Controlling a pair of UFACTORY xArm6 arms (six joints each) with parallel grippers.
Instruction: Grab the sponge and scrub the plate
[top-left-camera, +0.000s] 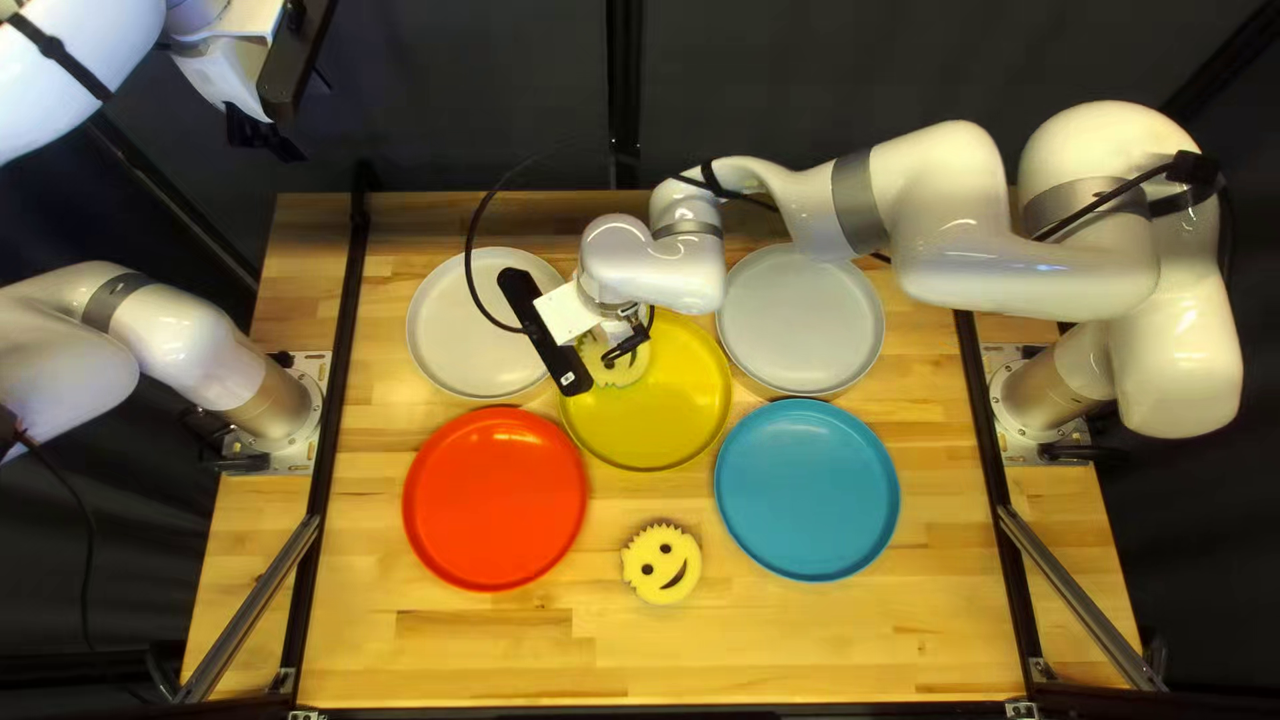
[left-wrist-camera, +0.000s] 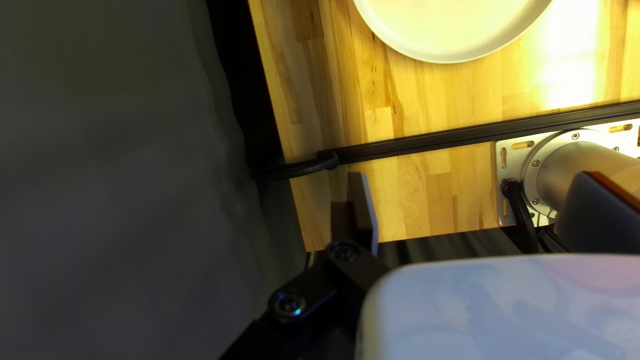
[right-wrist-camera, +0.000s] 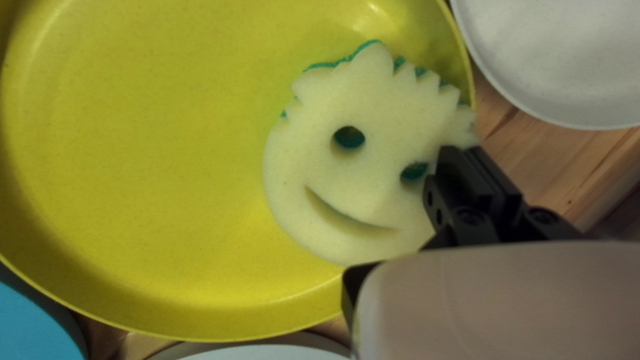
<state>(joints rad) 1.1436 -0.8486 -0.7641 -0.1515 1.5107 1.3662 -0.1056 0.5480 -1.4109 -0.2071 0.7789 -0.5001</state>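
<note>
my right pincer squeezes the sponge by one side so it lies flat for rubbing the yellow plate; my left pincer is spread, empty.

We see a smooth, glossy, plastic-looking yellow plate, a matt foam sponge, and a grained wooden table.

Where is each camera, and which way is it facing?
Top left view: above the table's near edge, slanting down at plates; both arms show.
Left wrist view: left wrist, facing down at a pale plate; left gripper and base show.
Right wrist view: right wrist, facing down at a sponge; right gripper shows.
Top left and right wrist views share the yellow plate.
</note>
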